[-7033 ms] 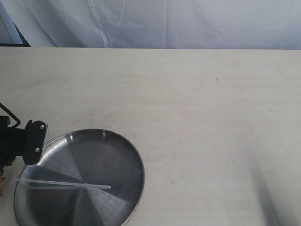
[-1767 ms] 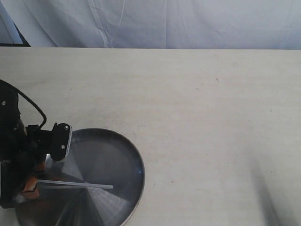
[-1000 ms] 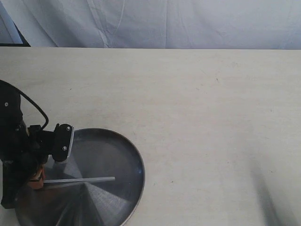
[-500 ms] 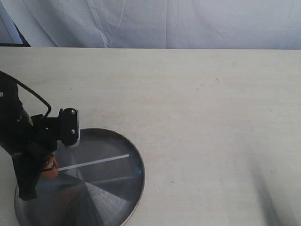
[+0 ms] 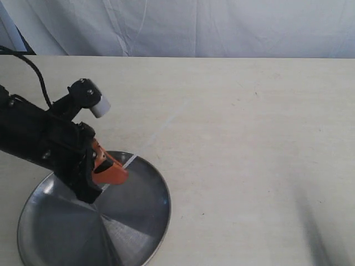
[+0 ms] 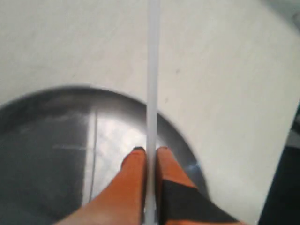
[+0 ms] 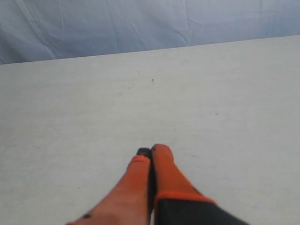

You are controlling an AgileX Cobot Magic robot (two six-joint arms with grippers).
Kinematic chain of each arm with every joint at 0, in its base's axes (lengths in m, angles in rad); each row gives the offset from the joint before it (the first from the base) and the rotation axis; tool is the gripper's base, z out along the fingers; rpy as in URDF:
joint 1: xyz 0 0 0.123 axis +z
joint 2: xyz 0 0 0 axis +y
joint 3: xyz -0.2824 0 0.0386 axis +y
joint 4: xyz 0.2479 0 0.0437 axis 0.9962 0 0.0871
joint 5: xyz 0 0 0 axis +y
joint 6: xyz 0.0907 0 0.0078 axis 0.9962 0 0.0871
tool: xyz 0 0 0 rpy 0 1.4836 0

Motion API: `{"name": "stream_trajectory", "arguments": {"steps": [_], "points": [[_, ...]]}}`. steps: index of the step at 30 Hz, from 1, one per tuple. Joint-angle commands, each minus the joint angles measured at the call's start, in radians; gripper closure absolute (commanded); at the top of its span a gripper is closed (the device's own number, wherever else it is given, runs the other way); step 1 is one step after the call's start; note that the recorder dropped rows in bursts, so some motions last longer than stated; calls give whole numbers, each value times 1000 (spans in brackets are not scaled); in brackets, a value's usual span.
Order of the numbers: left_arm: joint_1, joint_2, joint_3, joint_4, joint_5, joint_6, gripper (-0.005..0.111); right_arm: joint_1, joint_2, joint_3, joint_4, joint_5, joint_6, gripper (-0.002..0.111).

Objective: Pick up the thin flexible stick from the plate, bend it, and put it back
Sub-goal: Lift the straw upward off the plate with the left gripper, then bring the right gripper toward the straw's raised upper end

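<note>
The thin flexible stick point(image 6: 152, 70), whitish and straight, is clamped at one end between the orange fingers of my left gripper point(image 6: 151, 150). It juts out from the fingertips over the plate's rim and the table. In the exterior view the left gripper point(image 5: 113, 170) hangs above the far part of the shiny steel plate point(image 5: 133, 221), and only a short bit of the stick point(image 5: 130, 162) shows clearly past the fingers. My right gripper point(image 7: 151, 151) is shut on nothing over bare table; it is outside the exterior view.
The plate point(image 6: 47, 131) sits at the near left of a pale wooden table point(image 5: 249, 138). A white cloth backdrop point(image 5: 194, 27) hangs behind the table's far edge. The black left arm point(image 5: 39, 138) reaches over the plate's left side.
The left gripper closed on the stick's left end, lifted it off the plate and swung it up and to the right. The stick now points away from the plate.
</note>
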Motion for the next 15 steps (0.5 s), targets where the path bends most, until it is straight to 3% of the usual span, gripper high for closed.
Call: {"name": "stream_trajectory", "arguments": {"steps": [1, 4, 10, 11, 15], "points": [[-3, -33, -3, -272, 141, 176, 107, -5, -7, 5, -60, -63, -1, 108], [-3, -40, -3, -331, 188, 242, 107, -5, -7, 5, -60, -96, 4, 108], [-3, -44, -3, -355, 211, 245, 107, -5, -7, 5, -52, -387, 89, 108], [-3, -44, -3, -369, 222, 257, 107, -5, -7, 5, -10, -504, 124, 108], [-3, -44, -3, -377, 236, 270, 107, -5, -7, 5, 289, -772, 775, 108]]}}
